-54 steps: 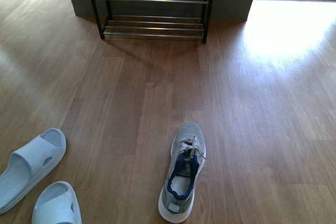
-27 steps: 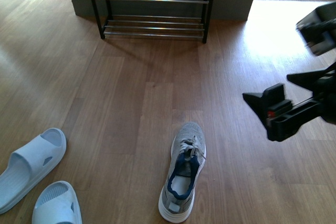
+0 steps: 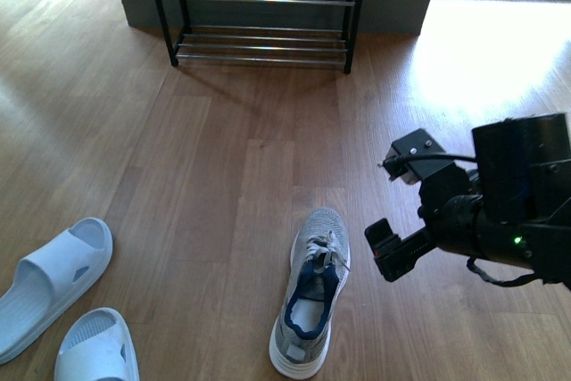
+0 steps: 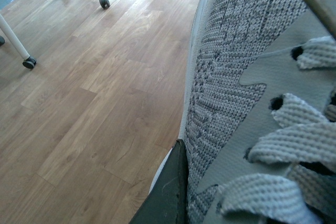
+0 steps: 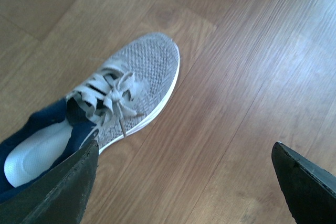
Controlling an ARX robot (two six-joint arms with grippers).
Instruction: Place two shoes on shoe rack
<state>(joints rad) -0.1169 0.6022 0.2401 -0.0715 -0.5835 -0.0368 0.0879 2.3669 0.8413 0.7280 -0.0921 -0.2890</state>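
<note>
A grey knit sneaker (image 3: 310,301) with white sole and dark blue lining lies on the wood floor, toe toward the shoe rack (image 3: 260,6) at the far wall. My right gripper (image 3: 394,207) hovers open just right of that sneaker (image 5: 126,98), with bare floor between its jaws (image 5: 184,150). Filling the left wrist view is a second grey knit sneaker (image 4: 236,51); my left gripper (image 4: 231,198) is shut on it, and one dark finger (image 4: 167,195) presses its side. Two pale blue slides (image 3: 53,278) (image 3: 96,350) lie at the near left.
The rack's black frame and silver rods stand against a grey skirting (image 3: 384,15) between windows. White legs on castors (image 4: 104,2) (image 4: 27,62) show in the left wrist view. Sunlight glares on the floor at the far right (image 3: 482,51).
My right arm came into the front view from the right and dropped down and left, closer to the sneaker on the floor. The shoes on the floor have not moved.
</note>
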